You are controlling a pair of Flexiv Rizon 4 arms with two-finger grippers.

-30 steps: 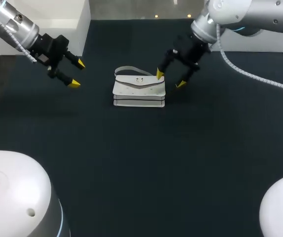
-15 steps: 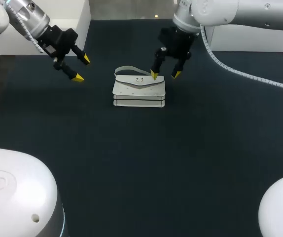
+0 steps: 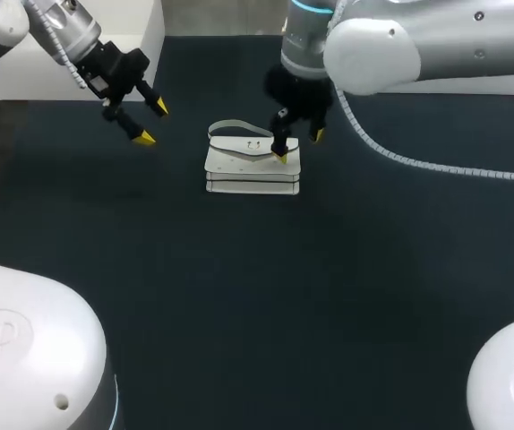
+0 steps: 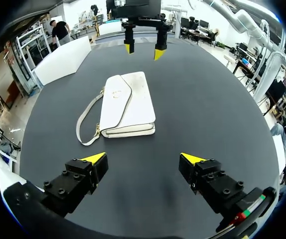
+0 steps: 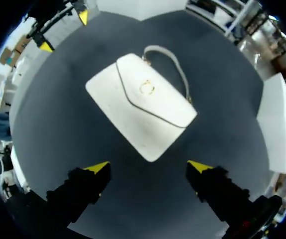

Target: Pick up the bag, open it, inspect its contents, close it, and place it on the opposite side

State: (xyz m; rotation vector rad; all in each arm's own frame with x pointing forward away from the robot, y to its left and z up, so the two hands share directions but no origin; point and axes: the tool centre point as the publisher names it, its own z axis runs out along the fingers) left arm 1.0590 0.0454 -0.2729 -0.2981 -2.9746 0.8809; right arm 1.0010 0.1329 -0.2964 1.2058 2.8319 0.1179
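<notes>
A white handbag (image 3: 252, 163) lies flat on the dark table, flap shut, its strap (image 3: 230, 125) curling off the far side. My right gripper (image 3: 298, 146) hangs open over the bag's right end, one yellow tip above the flap corner. In the right wrist view the bag (image 5: 143, 104) lies just ahead of the open right gripper (image 5: 148, 166), nothing between its fingers. My left gripper (image 3: 152, 123) stands open to the left of the bag, well apart from it. Seen from the left wrist, the bag (image 4: 128, 104) is ahead of the left gripper (image 4: 144, 158), with the right gripper (image 4: 143, 51) beyond it.
A white block (image 3: 141, 45) stands at the table's back left and another (image 3: 472, 81) at the back right. The dark tabletop (image 3: 266, 296) stretches in front of the bag.
My right arm has swung left and brought its open gripper from beside the bag's right end to over it. The left gripper has shifted slightly right and back. The bag has not moved.
</notes>
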